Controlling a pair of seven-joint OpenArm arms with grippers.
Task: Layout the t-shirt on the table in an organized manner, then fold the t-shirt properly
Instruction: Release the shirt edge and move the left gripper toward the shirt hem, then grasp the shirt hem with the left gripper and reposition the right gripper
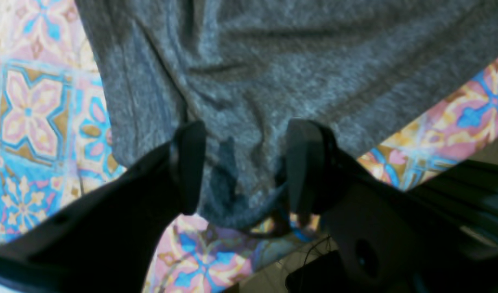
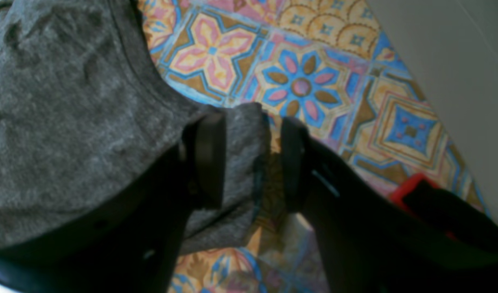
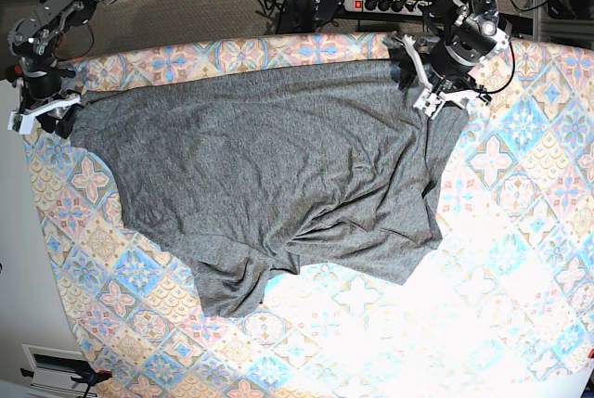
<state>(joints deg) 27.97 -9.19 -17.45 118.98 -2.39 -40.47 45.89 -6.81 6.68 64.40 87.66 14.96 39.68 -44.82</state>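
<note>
While soft grey t-shirt (image 3: 278, 185) lies wrinkled across the tiled-pattern counter (image 3: 520, 231), both jaws stand parted well above its corners: left gripper (image 1: 245, 167), right gripper (image 2: 253, 162).

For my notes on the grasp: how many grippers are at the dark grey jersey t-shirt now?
0. The left gripper is above the dark grey jersey t-shirt, over its far right edge; the right gripper is above its far left corner. Neither has fabric between open jaws.
</note>
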